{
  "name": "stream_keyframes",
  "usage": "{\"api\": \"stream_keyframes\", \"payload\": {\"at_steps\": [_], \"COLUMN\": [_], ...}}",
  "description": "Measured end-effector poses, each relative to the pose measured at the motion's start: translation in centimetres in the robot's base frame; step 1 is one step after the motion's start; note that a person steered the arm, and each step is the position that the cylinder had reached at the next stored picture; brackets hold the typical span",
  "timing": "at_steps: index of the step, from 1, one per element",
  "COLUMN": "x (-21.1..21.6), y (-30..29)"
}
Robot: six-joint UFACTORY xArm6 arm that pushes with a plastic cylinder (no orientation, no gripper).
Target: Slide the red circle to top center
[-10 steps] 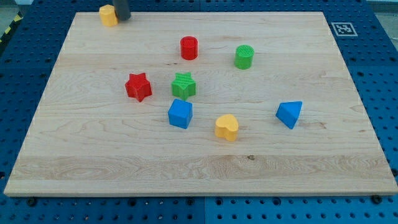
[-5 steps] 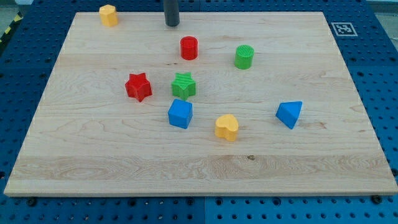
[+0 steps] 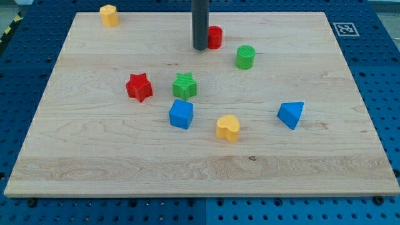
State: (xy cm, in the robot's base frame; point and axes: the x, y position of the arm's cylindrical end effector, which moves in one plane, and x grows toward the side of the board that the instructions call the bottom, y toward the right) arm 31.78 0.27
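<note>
Wooden bench (image 3: 94, 156) carries the blocks; going from the view's left: a yellow block (image 3: 109, 15) sits at the top-left corner, well apart from the rest; a red star (image 3: 139, 87), a green star (image 3: 184, 85) and a blue cube (image 3: 181, 114) cluster near the middle; my tip (image 3: 200, 47) stands touching, or just beside, the left side of the red circle (image 3: 214, 37), which lies near top centre; the end effector is a bare rod with nothing to open or close. I judge the push is under way and nearly done; next, a move rightward, slightly toward the top edge.
</note>
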Motion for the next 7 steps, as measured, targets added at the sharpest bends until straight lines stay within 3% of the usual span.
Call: {"api": "stream_keyframes", "payload": {"at_steps": [1,2,3,5,7], "x": [1.5,-1.0,-1.9,1.4,-1.3], "y": [4.7,7.3,7.3,7.3,6.7]}}
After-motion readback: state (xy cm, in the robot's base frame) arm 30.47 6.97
